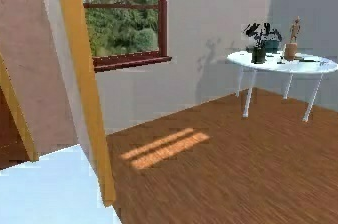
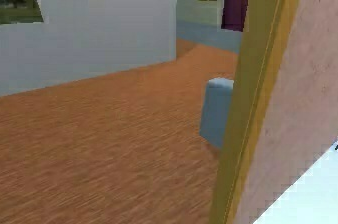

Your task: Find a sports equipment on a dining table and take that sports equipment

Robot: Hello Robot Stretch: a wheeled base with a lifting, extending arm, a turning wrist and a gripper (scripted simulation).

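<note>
While the hand's state cannot be told from these views, the robot is at the search step, beside a yellow doorframe [image 1: 89, 100]. Across the wooden floor [image 1: 237, 160], a round white table [image 1: 277, 66] carries a potted plant [image 1: 261, 42] and a wooden figure [image 1: 294, 40]. Whether the sports equipment lies among them is too small to tell. The next move likely calls for driving through toward the table.

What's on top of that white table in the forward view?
On the white table stand a dark leafy plant and a brown upright figurine, with a small dark item beside them, too small to name. Anything behind the plant is covered.
</note>
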